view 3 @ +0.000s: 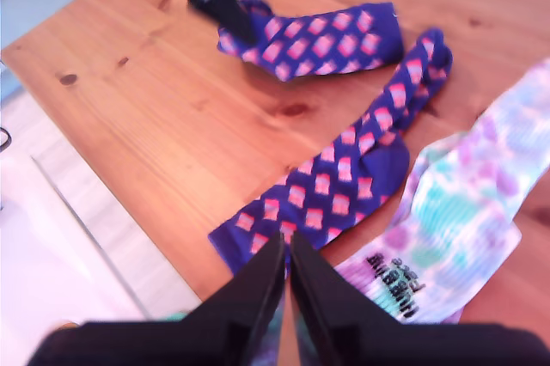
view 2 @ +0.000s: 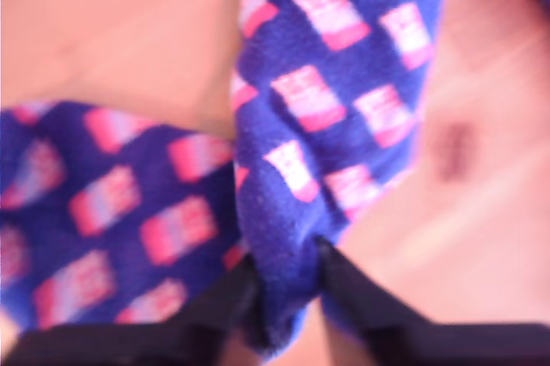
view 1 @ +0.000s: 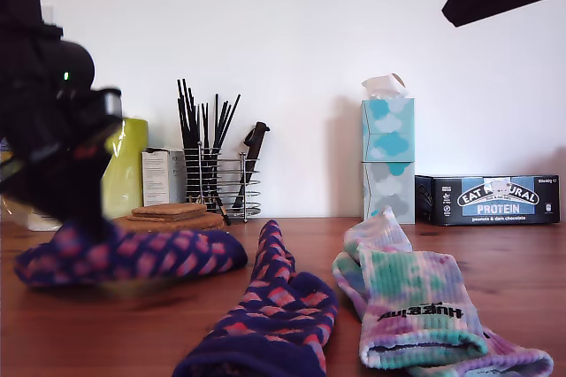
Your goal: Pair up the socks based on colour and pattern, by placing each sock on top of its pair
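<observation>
My first gripper is shut on a fold of a navy sock with pink blocks. In the exterior view that gripper is at the left, and the held sock trails across the wooden table. The matching navy sock lies beside it in the middle, apart from it. Two tie-dye socks lie stacked at the exterior view's right, the upper one showing black lettering and the lower one peeking out beneath. My second gripper hangs high above the table, shut, with nothing seen in it.
Along the back wall stand a yellow-green container, a white box, a wire rack of black utensils, stacked tissue boxes and a protein bar box. Wooden coasters lie behind the held sock. The table edge is near.
</observation>
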Robot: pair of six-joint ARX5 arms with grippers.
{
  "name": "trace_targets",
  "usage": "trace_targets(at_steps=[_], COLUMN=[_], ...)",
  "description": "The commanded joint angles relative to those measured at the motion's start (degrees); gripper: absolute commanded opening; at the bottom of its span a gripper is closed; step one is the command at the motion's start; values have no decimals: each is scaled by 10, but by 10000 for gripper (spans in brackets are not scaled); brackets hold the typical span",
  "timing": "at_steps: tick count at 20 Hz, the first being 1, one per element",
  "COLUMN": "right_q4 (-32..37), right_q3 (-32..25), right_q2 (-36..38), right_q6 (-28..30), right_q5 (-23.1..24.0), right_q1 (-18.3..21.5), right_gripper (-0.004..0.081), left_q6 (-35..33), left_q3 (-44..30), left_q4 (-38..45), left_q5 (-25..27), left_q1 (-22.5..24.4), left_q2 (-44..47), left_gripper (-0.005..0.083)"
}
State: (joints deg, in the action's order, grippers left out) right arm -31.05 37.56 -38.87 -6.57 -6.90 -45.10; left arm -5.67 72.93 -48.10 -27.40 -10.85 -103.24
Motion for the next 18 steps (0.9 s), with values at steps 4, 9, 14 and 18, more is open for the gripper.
trace_targets(at_steps=[4, 9, 14, 18], right_q4=[31, 139, 226, 264], right_q3=[4, 4, 4, 4], right_q2=[-26, -72, -140, -181], right_q6=[77, 136, 146, 136], right_q5=[1, -3, -21, 19], right_q1=[0, 0, 0, 51], right_gripper=[29, 149, 203, 352], left_q6=[90, 150, 142, 127], left_q3=[58, 71, 97, 110], left_q4=[-47, -36, -34, -42], left_q5=[-181, -382, -507, -524], left_q1=[7, 2, -27, -51], left_q2=[2, 2, 8, 48], left_gripper=[-24, -24, -24, -24])
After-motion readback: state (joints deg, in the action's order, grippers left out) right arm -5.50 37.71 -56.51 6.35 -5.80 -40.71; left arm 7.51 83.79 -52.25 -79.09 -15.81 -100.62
